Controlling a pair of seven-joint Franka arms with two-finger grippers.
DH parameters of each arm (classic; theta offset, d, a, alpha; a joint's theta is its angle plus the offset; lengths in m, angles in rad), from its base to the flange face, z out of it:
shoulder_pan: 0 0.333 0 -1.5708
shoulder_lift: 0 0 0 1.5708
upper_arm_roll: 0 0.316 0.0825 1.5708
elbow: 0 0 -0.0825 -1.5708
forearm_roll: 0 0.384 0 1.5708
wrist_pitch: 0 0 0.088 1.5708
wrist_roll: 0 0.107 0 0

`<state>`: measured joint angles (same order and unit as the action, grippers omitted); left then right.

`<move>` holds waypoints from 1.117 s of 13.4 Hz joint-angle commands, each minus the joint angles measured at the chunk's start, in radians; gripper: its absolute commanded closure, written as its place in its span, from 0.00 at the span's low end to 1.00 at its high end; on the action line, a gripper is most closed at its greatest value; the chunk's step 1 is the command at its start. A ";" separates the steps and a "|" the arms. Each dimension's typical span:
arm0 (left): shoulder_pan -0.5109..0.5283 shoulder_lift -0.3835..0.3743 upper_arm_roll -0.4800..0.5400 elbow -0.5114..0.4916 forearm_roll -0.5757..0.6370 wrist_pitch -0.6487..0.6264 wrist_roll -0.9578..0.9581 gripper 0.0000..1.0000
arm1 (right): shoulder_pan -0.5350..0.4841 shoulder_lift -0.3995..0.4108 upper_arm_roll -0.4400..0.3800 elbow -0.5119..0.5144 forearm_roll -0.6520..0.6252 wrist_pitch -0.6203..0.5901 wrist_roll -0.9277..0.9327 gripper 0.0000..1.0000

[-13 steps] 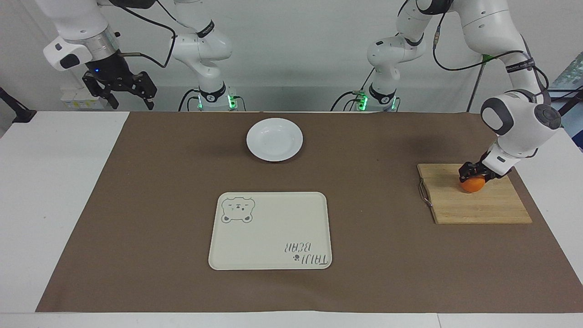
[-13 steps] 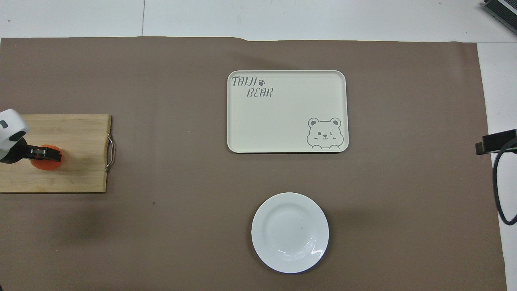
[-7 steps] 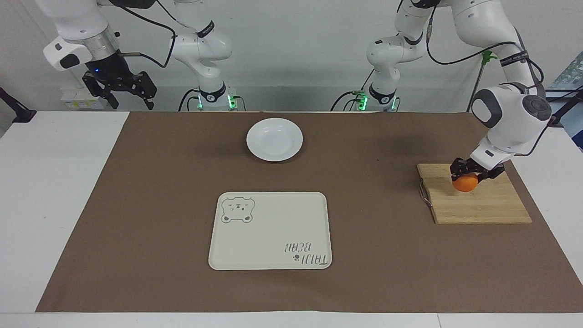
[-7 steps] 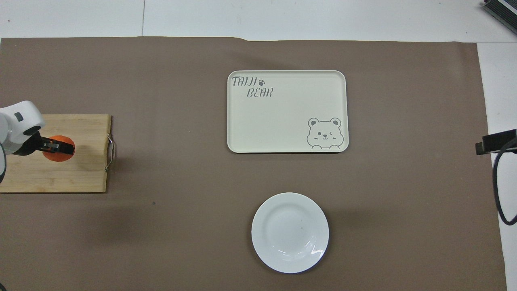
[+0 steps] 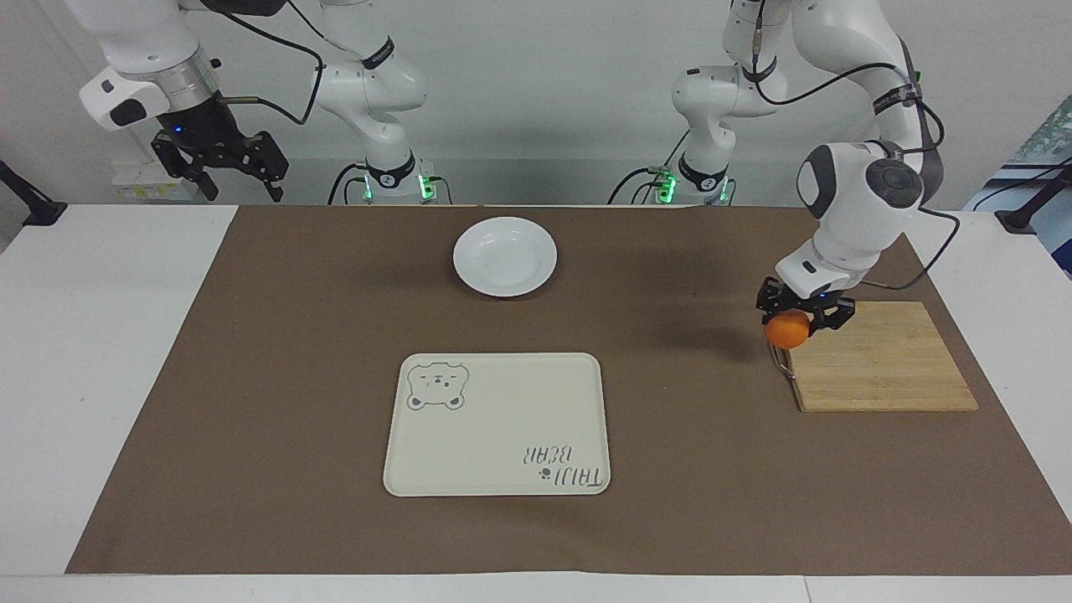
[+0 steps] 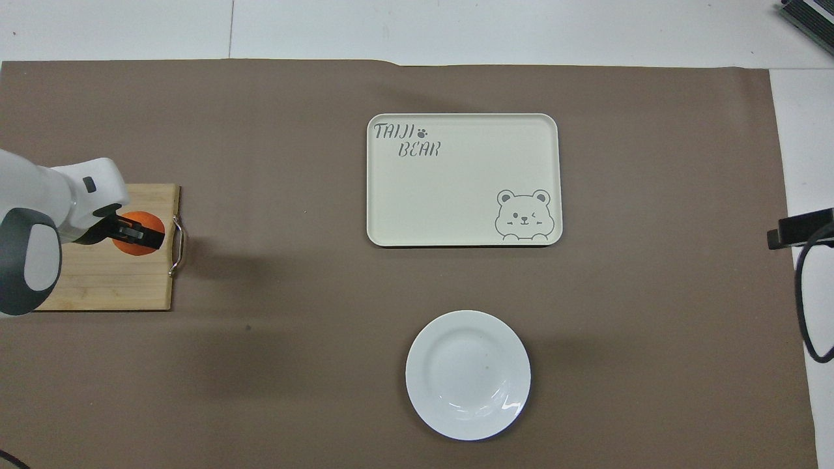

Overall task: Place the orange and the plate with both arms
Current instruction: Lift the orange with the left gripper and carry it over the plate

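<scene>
Facing view: left gripper (image 5: 802, 311) clamped on orange (image 5: 786, 330), lifted over board (image 5: 879, 360) edge by its handle. Right gripper (image 5: 224, 172) waits raised at right arm's end, fingers spread, empty. Plate (image 5: 505, 256) on mat nearer robots than tray (image 5: 497, 424).

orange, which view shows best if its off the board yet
The facing view: the orange hangs in the left pincer, clear of the cutting board. The overhead view shows it partly covered, height unreadable.
</scene>
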<state>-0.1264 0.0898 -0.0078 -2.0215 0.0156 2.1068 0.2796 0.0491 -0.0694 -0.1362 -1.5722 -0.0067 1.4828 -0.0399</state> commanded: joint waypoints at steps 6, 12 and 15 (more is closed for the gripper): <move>-0.376 -0.038 0.009 -0.020 0.006 -0.004 -0.498 1.00 | -0.008 -0.026 0.004 -0.031 0.010 0.008 0.005 0.00; -0.654 -0.001 0.009 -0.022 -0.040 0.079 -0.758 1.00 | -0.009 -0.026 0.004 -0.031 0.010 0.008 0.005 0.00; -0.760 0.028 0.009 -0.020 -0.071 0.137 -0.836 1.00 | -0.009 -0.026 0.004 -0.031 0.010 0.008 0.005 0.00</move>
<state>-0.8283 0.1111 -0.0196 -2.0256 -0.0238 2.1954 -0.5246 0.0485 -0.0694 -0.1365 -1.5730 -0.0067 1.4828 -0.0399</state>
